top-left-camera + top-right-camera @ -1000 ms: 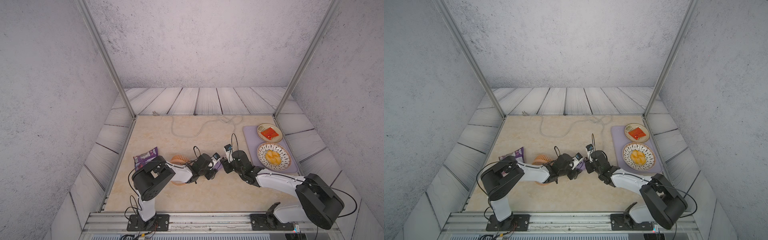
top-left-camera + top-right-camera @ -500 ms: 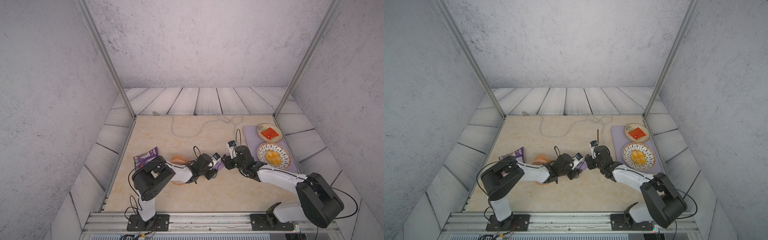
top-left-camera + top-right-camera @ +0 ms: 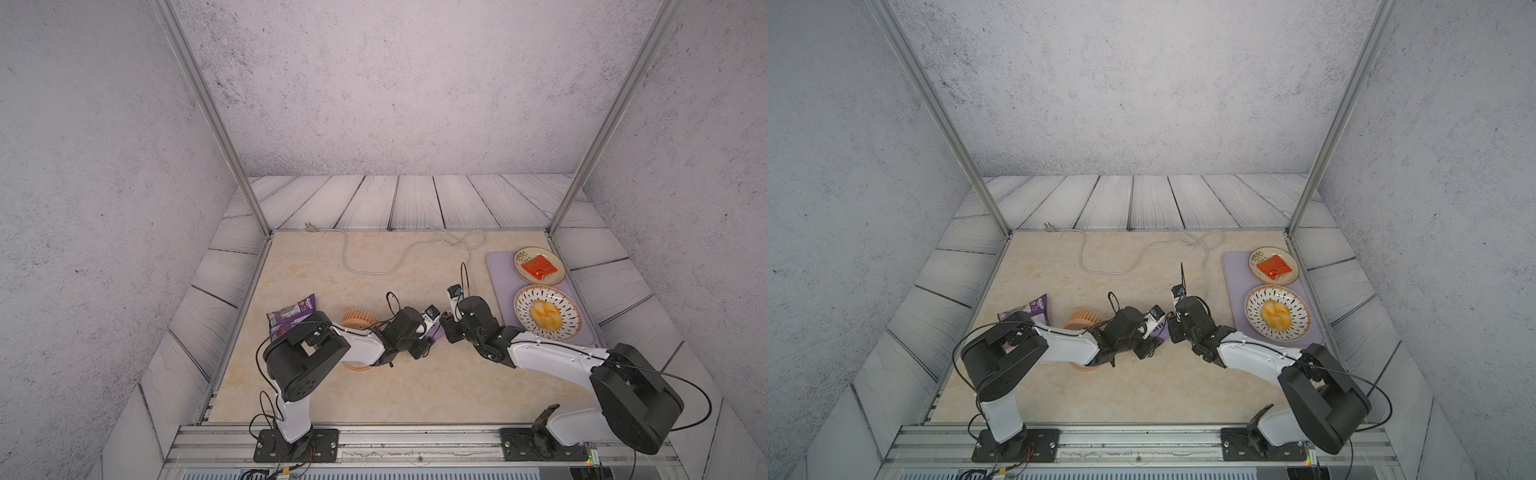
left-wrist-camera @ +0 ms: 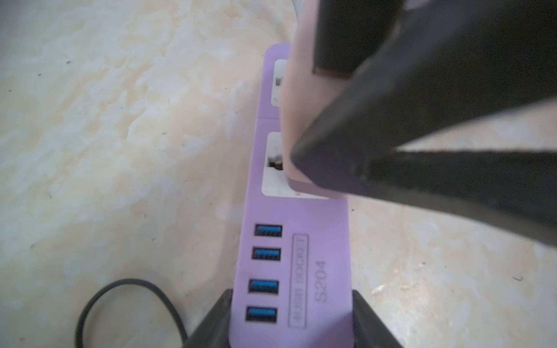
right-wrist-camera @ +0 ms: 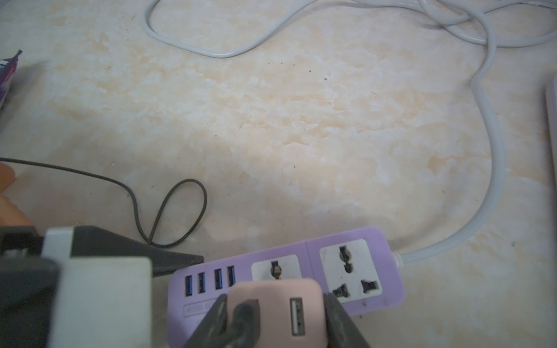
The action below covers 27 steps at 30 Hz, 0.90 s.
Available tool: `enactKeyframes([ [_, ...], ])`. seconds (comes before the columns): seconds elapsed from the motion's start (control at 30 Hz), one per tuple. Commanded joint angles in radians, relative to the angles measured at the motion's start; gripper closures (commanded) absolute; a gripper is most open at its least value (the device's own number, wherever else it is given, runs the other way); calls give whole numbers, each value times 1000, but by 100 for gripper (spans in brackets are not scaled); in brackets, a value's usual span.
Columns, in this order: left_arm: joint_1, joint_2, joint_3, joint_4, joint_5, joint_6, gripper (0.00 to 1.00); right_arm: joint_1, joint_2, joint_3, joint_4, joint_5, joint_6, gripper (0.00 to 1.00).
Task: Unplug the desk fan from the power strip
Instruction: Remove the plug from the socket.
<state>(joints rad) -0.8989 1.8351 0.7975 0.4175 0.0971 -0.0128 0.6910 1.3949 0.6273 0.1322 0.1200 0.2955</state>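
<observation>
You've got both grips set. Your left gripper is clamped tight across the USB end of the power strip, pinning it flat on the table. Your right gripper is shut on the pink plug adapter, one finger on each flank.

So you're in the pull itself. The adapter sits over the socket nearest the USB row and looks tilted, one hole of that socket showing beside it. For the next move, I'd say draw it straight up and away while the left hand holds the strip down. Don't lever it sideways.

The prongs are hidden behind the adapter body and the dark finger, so you can't tell whether they're out.

Further out, the thin black cord loops loosely on the table. The desk fan lies half under your left arm, only its orange grille showing. In both top views the wrists cover nearly all of the strip.

At the back, the grey-white cord trails off in slack curves.
</observation>
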Motion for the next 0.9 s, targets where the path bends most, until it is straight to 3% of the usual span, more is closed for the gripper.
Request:
enactKeyframes([
  [0.0,-4,12,25,93,2,-29,100,42,-27,41,-3,-208,133,82],
  [0.2,-5,13,25,97,13,-33,100,-41,54,182,-240,-207,138,83],
  [0.43,-6,11,23,96,12,-34,100,-51,186,249,-281,-199,119,85],
  [0.63,3,2,22,89,-6,-48,100,-45,71,93,-122,-190,128,86],
  [0.87,10,8,29,87,0,-58,100,-30,-137,-202,204,-143,84,88],
])
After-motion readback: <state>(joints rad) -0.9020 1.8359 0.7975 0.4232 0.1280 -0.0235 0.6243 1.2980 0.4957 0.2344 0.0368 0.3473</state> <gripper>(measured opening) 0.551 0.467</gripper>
